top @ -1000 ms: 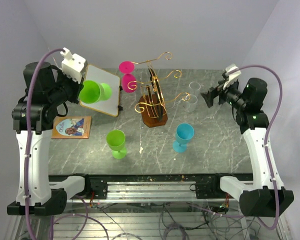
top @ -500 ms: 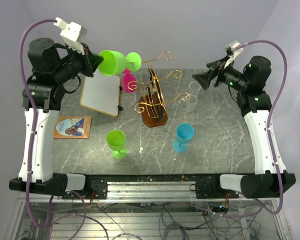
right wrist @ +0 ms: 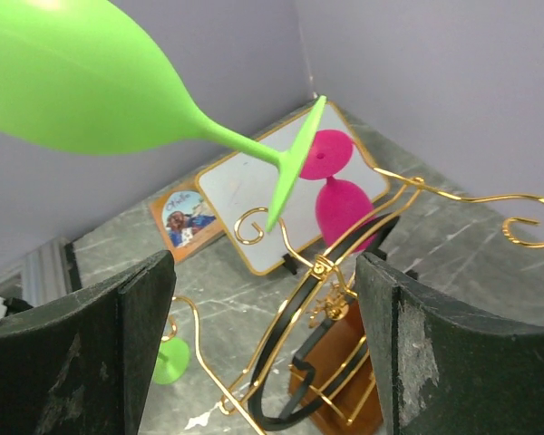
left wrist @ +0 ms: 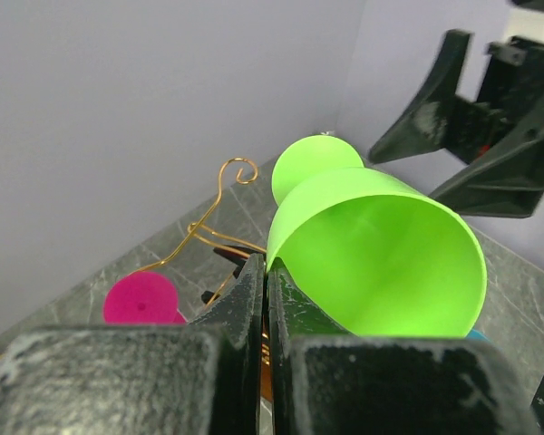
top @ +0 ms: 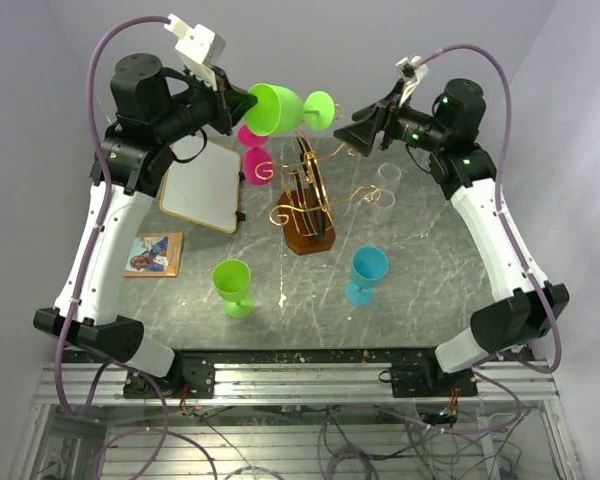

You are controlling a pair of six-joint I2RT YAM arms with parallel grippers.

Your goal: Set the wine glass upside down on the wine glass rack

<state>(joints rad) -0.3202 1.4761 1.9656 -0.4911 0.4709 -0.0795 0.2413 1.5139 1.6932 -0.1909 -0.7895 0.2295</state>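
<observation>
1. A smooth, glossy lime-green wine glass [top: 278, 108], with a conical bowl and a flat disc foot, is being held sideways in the air near the top scrolls of the gold wire wine glass rack [top: 305, 200].
2. Its rim is being pinched by the clenched left gripper [top: 242, 103].
3. The right gripper [top: 352, 134] is being held spread and empty just beside the foot.
4. Writing on the picture card [top: 145, 253] is being shown too small to read.
</observation>
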